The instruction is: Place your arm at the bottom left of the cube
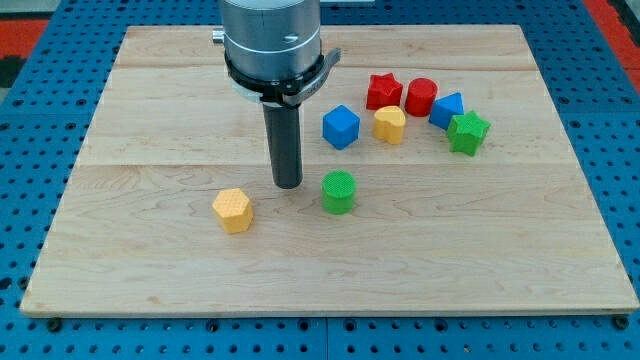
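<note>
The blue cube sits on the wooden board a little right of centre, near the view's top. My tip rests on the board below and to the left of the blue cube, with a gap between them. A green cylinder stands just right of my tip. A yellow hexagonal block lies lower left of my tip.
To the right of the blue cube sit a yellow heart-like block, a red star, a red cylinder, a second blue block and a green star. The arm's grey body hangs over the board's top middle.
</note>
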### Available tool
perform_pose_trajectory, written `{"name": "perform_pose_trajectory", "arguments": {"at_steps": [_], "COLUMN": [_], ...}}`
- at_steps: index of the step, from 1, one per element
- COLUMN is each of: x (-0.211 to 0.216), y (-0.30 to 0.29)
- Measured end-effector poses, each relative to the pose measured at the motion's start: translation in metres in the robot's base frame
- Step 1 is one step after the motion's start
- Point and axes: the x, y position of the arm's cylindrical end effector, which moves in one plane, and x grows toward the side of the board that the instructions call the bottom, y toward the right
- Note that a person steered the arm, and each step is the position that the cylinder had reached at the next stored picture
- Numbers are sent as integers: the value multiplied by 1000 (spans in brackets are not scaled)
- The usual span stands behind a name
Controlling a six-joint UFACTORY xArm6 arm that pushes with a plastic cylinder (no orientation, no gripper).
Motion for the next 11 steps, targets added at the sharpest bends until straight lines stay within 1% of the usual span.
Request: {"name": "perform_pose_trajectory", "arguments": {"at_steps": [8,11], "x": [-8,-21], "y": [-1,-1]}}
